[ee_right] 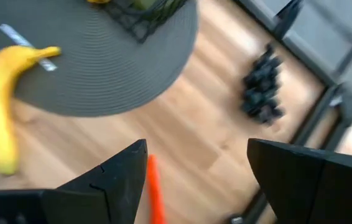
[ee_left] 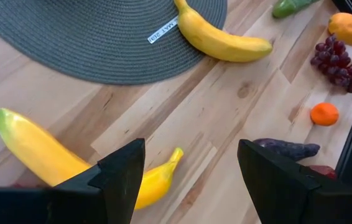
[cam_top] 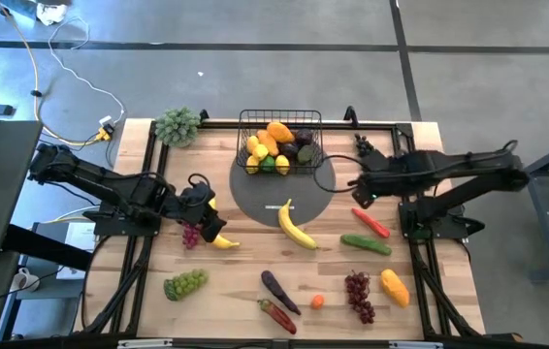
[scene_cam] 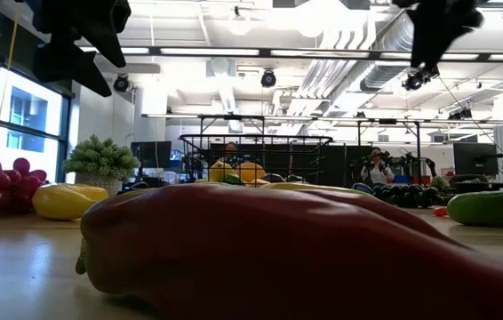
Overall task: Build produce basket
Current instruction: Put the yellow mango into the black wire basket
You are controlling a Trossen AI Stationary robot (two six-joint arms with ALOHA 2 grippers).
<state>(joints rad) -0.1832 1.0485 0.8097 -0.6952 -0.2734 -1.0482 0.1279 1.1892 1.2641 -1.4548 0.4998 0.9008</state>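
The basket (cam_top: 280,142) is set at the middle of the bench's (cam_top: 420,310) far edge, on the far part of a round grey mat (cam_top: 255,194). It is already filled with yellow, orange, green and dark produce. A leafy grey-green bunch (cam_top: 177,126) is placed near the far left corner.

The rest of the produce is spread over the bench. A banana (cam_top: 296,226) lies half on the mat's near rim, at the bench's middle. A second banana (cam_top: 222,241) and a cluster of purple grapes (cam_top: 191,235) lie toward the left edge, and green grapes (cam_top: 185,283) nearer the near left corner. An eggplant (cam_top: 280,291), a red pepper (cam_top: 277,315) and a small orange fruit (cam_top: 317,301) are found along the near edge. Dark red grapes (cam_top: 358,295) and a mango (cam_top: 395,287) lie toward the near right corner, with a cucumber (cam_top: 366,244) and a long red pepper (cam_top: 371,222) closer to the right edge. A dark grape bunch (cam_top: 364,147) is seen near the far right corner.

The left gripper (cam_top: 207,215) is held above the second banana at the left side, its fingers (ee_left: 121,171) parted and nothing grasped between them. The right gripper (cam_top: 360,190) is held above the bench just beside the mat's right rim, over the long red pepper's end, likewise spread open and empty.
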